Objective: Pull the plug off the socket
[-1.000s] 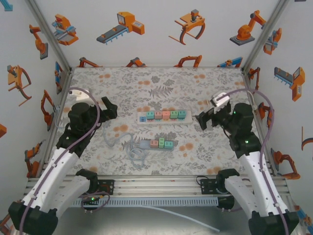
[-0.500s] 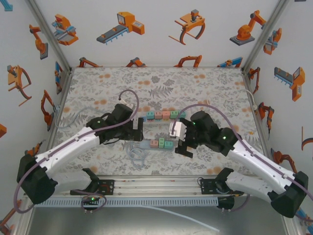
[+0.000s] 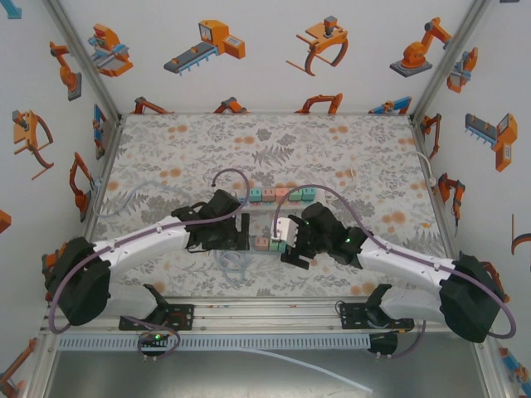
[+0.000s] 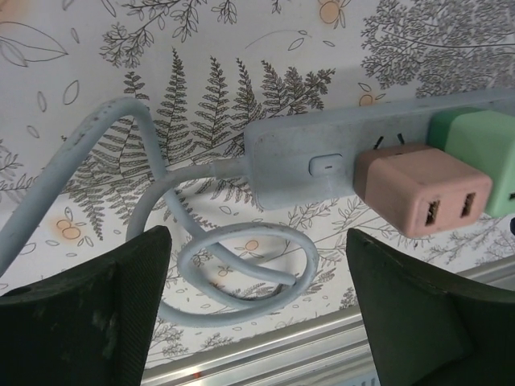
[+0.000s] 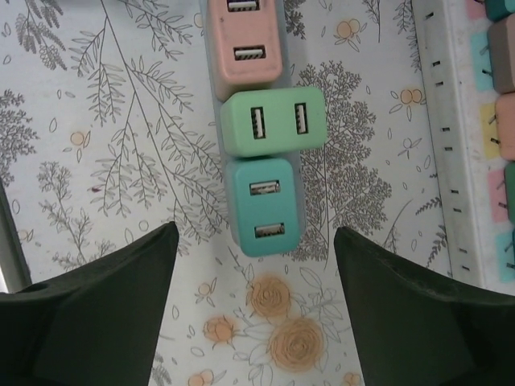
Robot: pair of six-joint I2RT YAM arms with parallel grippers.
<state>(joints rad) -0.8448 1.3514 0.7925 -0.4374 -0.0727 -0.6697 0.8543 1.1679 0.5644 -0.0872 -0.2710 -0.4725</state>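
Presently, tabletop (image 3: 166,149): floral surface carrying the socket strip
Socket strip (image 4: 298,153): grey, near edge, cable (image 4: 241,273) coiled at its switch end
Left jaws: wide, empty, over that switch end
Right jaws: wide, empty, teal plug (image 5: 263,205) ahead, untouched
Plugs: pink plug (image 4: 418,189), green plug (image 5: 273,121), teal plug, all seated side by side

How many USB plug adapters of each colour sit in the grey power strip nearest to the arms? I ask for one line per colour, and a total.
Pink cube-shaped USB plug adapter: 1
Light green cube-shaped USB plug adapter: 1
Teal cube-shaped USB plug adapter: 1
Total: 3, all in a row on the grey plastic power strip.
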